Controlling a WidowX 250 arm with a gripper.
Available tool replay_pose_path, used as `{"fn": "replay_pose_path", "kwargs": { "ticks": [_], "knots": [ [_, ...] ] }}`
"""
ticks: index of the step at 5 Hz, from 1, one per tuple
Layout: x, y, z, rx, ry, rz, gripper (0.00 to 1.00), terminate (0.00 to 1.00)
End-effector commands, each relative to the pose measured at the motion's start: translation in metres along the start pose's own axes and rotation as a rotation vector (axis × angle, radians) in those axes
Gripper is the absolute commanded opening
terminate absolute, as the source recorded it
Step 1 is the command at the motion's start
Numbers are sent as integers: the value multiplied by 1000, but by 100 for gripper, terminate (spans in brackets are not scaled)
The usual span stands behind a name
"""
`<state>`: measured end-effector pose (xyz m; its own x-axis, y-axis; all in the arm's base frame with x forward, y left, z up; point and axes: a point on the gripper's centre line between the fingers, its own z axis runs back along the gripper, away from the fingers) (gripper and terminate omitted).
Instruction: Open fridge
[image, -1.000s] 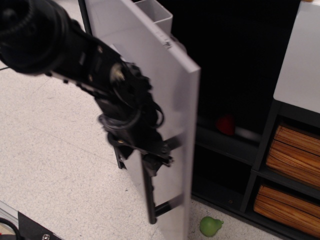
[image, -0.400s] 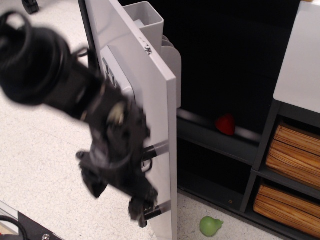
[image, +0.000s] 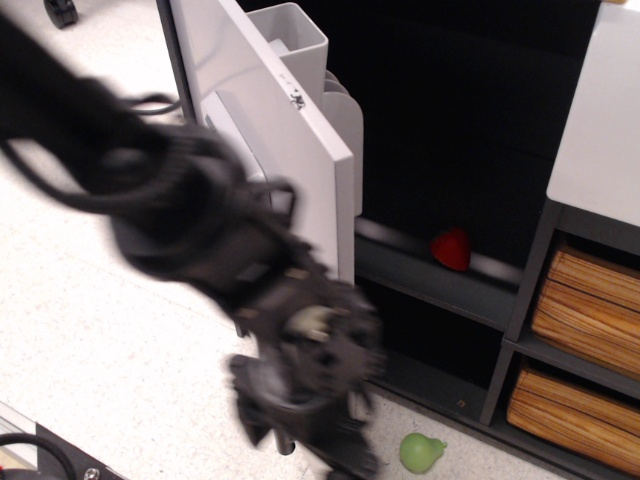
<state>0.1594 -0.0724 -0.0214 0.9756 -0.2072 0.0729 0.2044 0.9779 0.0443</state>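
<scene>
standing open at upper centre, tall black-framed fridge (image: 470, 130) with brushed-grey door (image: 275, 140) swung out edge-on, dark interior exposed. blurred across the door's lower half, black robot arm (image: 170, 220) ending in black gripper (image: 310, 400), jaws too smeared to tell open or closed. right of fridge, dark shelf unit with wood-coloured drawers (image: 585, 310). inside on shelf, small red object (image: 452, 248). below fridge on floor, green pear-shaped toy (image: 422, 452).

Fridge (image: 300, 150) interior open beside door.

Arm (image: 180, 220) angled down-right — pincer (image: 320, 440) blurred.
</scene>
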Motion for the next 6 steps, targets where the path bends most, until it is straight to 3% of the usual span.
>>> {"fn": "replay_pose_path", "kwargs": {
  "ticks": [1, 2, 4, 5, 6],
  "knots": [
    [38, -47, 11, -34, -26, -95, 100, 0],
    [62, -52, 20, -54, -72, -46, 100, 0],
    [102, 6, 44, -61, -99, 189, 100, 0],
    [102, 38, 51, -21, -88, 273, 100, 0],
    [84, 63, 52, -12, -49, 286, 100, 0]
  ]
}}
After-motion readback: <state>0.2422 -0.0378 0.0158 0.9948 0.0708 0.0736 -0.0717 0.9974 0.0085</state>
